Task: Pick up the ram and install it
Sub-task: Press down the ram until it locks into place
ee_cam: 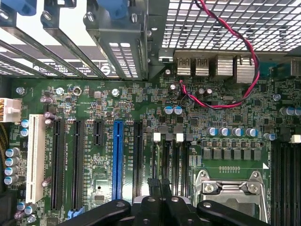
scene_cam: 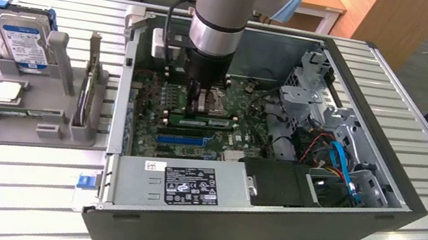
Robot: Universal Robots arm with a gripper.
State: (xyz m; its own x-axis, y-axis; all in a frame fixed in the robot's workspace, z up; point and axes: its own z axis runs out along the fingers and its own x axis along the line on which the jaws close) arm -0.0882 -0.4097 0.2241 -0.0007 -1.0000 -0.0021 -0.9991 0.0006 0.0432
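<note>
ram (scene_cam: 201, 120): thin, long green stick with dark chips and a pale label. It stands on its long edge, level, down at motherboard height. It sits right under the gripper (scene_cam: 194, 107) jaws and runs out past them on both sides. Can't tell if it's clamped.

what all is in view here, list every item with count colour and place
open black computer case: one, centre of the slatted metal table
green motherboard: one, inside the case floor
blue long expansion slot: one, on the motherboard among black slots
thin green ram stick: one, lying in the motherboard slots right under the gripper
red and black twisted wire: one, looping near the silver rear ports
grey plastic parts holder: one, exterior view's left of the case
blue-labelled silver hard drive: one, upright in the holder
square silver cpu chip: one, flat in the holder
black gripper: one, low over the motherboard
</note>
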